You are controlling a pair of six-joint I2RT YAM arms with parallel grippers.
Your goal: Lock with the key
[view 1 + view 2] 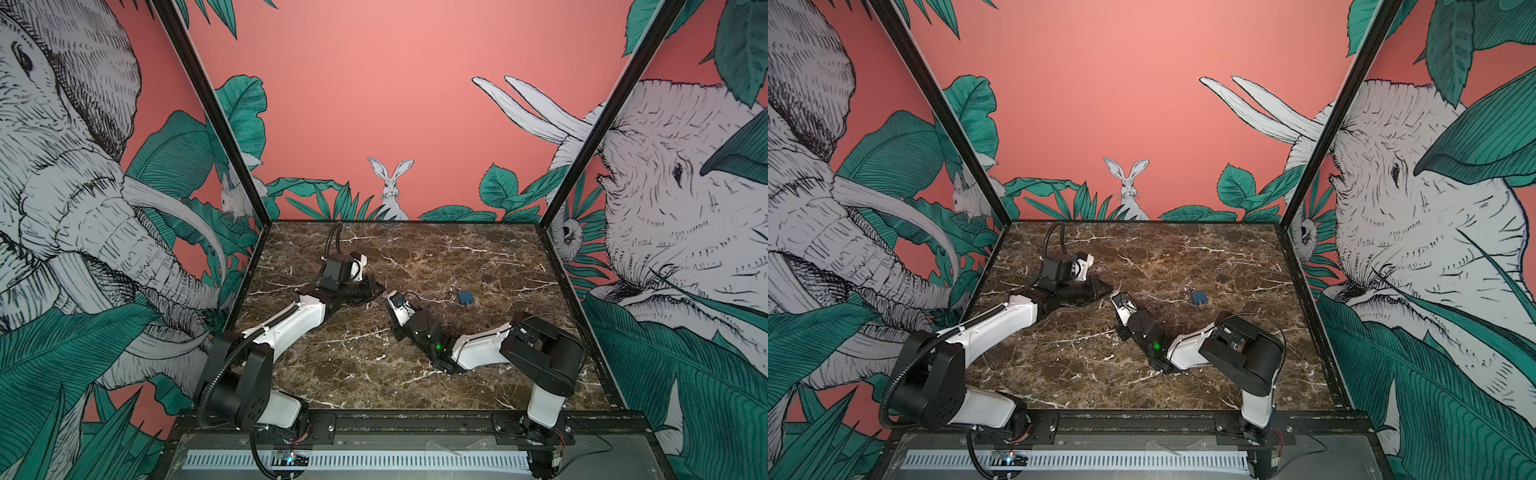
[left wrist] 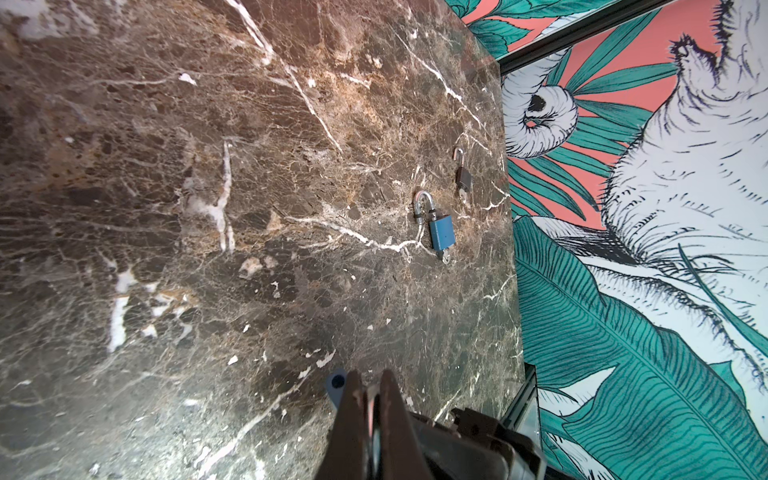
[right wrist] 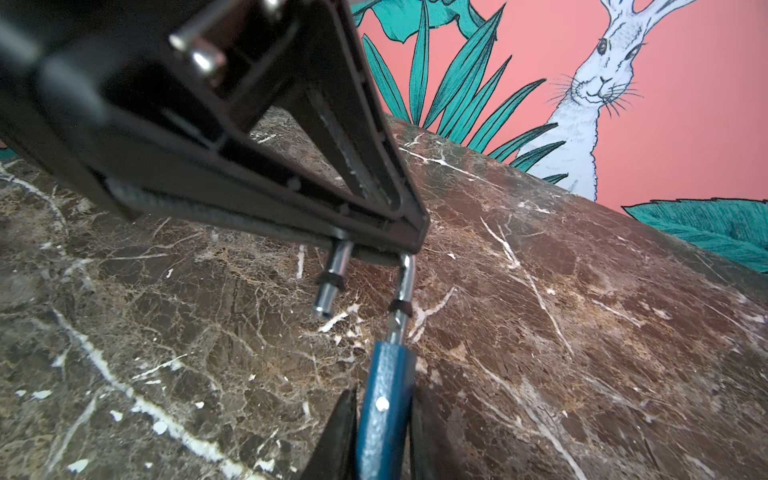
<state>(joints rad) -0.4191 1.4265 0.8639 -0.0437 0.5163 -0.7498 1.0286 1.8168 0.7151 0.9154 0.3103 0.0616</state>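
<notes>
A blue padlock (image 3: 384, 407) hangs over the marble table between both grippers. My right gripper (image 3: 384, 401) is closing on its blue body. My left gripper (image 2: 371, 380) is shut on the top of its steel shackle (image 3: 405, 282). The shackle stands open, its free leg (image 3: 330, 291) out of the body. In both top views the two grippers meet at mid table, left (image 1: 376, 289) and right (image 1: 390, 296). This padlock's key is hidden. A second blue padlock (image 2: 441, 235) lies on the table with a key (image 2: 445, 259) in its base.
A small dark padlock (image 2: 463, 178) with an open shackle lies beyond the second blue one, near the right wall (image 1: 573, 291). Printed walls close in the marble table (image 1: 353, 365) on three sides. Both arm bases stand at the front edge.
</notes>
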